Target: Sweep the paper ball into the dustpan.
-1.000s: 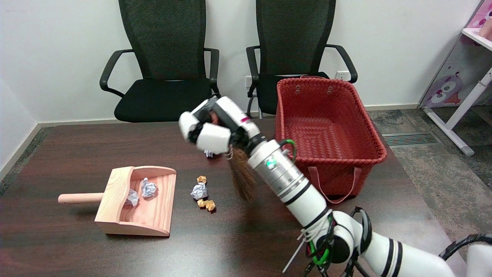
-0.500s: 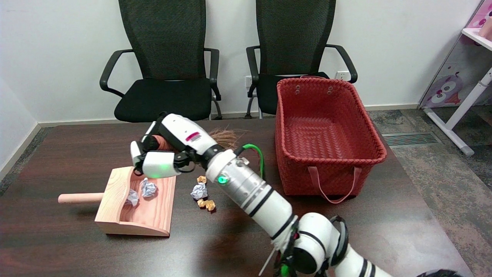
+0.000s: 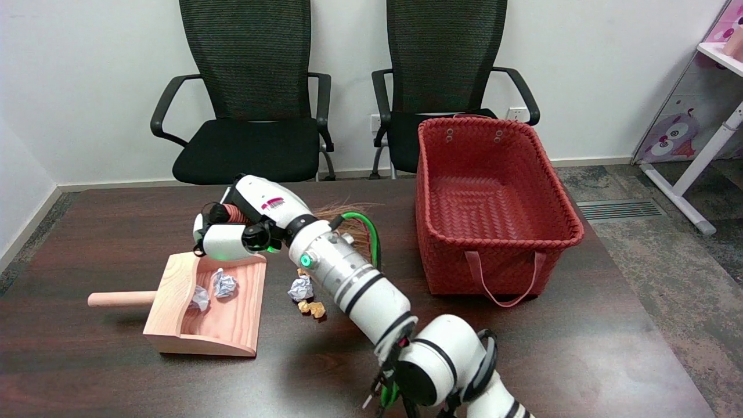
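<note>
A light wooden dustpan lies at the table's left with its round handle pointing left. Two crumpled paper balls sit inside it near its back wall. Another white paper ball lies on the table just right of the pan's mouth, with small orange crumpled bits beside it. My right hand hovers above the pan's far right corner and grips a small brush by its reddish handle. The brown bristles fan out to the right behind my forearm, off the table.
A red woven basket with a loop handle stands on the table's right. Two black office chairs stand behind the far edge. My forearm crosses over the table's middle toward the lower right.
My right hand has swung left from the table's middle to above the dustpan's corner. The brush has turned from bristles hanging down to bristles pointing right. The balls have not moved.
</note>
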Tool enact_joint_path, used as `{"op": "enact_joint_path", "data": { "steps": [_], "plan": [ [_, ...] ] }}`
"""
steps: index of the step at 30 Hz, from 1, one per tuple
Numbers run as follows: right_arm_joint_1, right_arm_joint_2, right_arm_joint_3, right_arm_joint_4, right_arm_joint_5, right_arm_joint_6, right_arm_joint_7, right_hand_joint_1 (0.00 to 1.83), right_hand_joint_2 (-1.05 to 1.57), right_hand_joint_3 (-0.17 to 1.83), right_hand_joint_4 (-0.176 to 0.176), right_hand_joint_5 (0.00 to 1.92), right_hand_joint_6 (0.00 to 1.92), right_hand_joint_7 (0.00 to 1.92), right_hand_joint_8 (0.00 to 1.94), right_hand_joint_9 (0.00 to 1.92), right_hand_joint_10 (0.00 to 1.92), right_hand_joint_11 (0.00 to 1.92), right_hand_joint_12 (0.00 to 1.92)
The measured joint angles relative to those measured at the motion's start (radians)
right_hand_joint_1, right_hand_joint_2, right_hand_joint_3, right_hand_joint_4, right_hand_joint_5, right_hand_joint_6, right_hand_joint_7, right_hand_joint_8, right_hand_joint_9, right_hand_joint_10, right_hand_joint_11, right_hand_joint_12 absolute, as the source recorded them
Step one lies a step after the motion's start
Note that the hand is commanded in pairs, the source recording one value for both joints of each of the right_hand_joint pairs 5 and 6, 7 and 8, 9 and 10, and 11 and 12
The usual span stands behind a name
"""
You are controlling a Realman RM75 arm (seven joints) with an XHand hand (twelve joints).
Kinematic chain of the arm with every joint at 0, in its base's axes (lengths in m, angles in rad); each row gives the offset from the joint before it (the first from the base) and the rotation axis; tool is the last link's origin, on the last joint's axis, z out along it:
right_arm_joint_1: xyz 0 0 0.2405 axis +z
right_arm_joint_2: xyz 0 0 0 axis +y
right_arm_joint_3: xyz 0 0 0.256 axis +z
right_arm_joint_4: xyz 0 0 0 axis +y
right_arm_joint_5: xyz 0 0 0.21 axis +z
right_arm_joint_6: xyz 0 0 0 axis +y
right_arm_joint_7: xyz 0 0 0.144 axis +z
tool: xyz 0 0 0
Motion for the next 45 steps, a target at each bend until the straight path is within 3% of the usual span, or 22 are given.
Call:
{"op": "enact_joint_path", "data": {
  "steps": [6, 17, 30, 45],
  "plan": [
    [0.033, -0.054, 0.037, 0.031, -0.040, 0.083, 0.022, 0.87, 1.31, 1.31, 0.030, 1.92, 1.92, 1.92, 1.92, 1.92, 1.92, 1.92, 1.92],
    [0.077, -0.102, 0.076, 0.128, -0.012, 0.096, 0.077, 0.85, 1.28, 1.55, 0.024, 1.92, 1.92, 1.92, 1.92, 1.92, 1.92, 1.92, 1.92],
    [0.107, -0.105, 0.080, 0.258, 0.122, -0.011, 0.157, 0.81, 0.98, 1.83, 0.013, 1.92, 1.92, 1.92, 1.92, 1.92, 1.92, 1.92, 1.92],
    [0.194, -0.030, -0.071, 0.434, 0.385, -0.263, 0.338, 0.78, 0.82, 1.75, 0.009, 1.92, 1.92, 1.92, 1.92, 1.92, 1.92, 1.92, 1.92]
  ]
}}
